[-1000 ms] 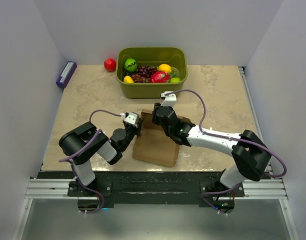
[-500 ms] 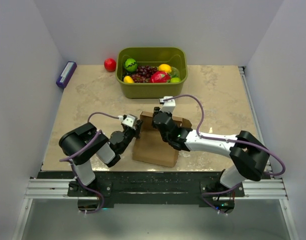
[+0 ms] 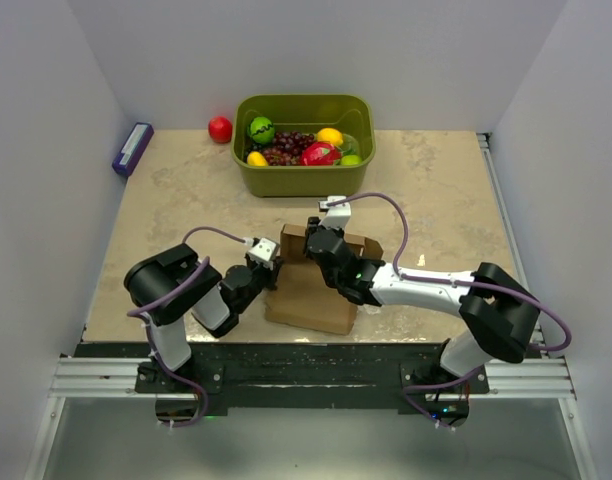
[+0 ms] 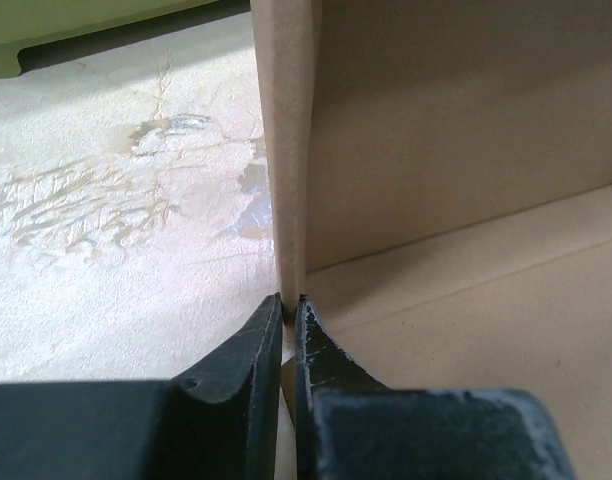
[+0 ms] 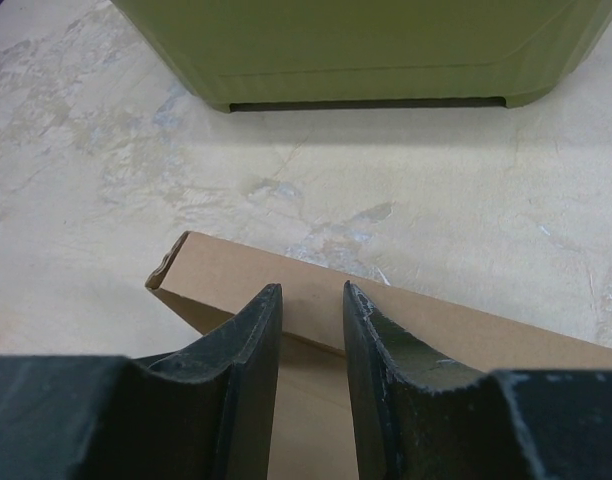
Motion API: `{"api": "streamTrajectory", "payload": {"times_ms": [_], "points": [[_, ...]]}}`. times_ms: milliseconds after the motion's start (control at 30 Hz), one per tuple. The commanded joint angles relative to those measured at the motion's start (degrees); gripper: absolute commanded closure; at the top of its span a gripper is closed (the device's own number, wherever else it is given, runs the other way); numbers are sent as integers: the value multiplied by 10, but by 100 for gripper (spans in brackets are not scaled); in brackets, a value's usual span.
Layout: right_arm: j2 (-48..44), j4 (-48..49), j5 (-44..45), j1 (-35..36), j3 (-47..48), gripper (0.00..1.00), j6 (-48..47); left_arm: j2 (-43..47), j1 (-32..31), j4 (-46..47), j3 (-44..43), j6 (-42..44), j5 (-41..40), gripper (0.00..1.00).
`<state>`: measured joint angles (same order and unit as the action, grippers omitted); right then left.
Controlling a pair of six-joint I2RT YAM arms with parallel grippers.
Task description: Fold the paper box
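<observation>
We clench left jaws on plain brown thin-cardboard box (image 3: 306,300) side flap (image 4: 286,150), holding it upright. Right jaws parted, empty, w/ rear flap (image 5: 216,275) just beyond tips, prob. to raise it.

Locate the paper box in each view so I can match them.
Top external: paper box lies centre, ahead of the arm bases.
Left wrist: paper box fills the right side, its upright flap pinched by the left hand.
Right wrist: paper box crosses the lower middle, beyond the right hand.
Shared landmark: the green tub, beyond the box in every view.
</observation>
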<state>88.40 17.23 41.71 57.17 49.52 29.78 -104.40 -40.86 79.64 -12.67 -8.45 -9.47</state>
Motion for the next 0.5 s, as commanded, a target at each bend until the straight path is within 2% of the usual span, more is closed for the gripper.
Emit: {"api": "streamTrajectory", "payload": {"times_ms": [0,67,233,467], "points": [[0,-33,2,9,-17,66,0,-9,-4,204,3,-7,15,94],[-1,-33,1,10,-17,66,-1,-10,-4,206,0,-7,15,94],[0,-36,0,11,-16,66,-2,2,-3,206,-1,-10,21,84],[-1,-36,-5,11,-19,66,-2,33,10,185,-17,-10,61,78]]}}
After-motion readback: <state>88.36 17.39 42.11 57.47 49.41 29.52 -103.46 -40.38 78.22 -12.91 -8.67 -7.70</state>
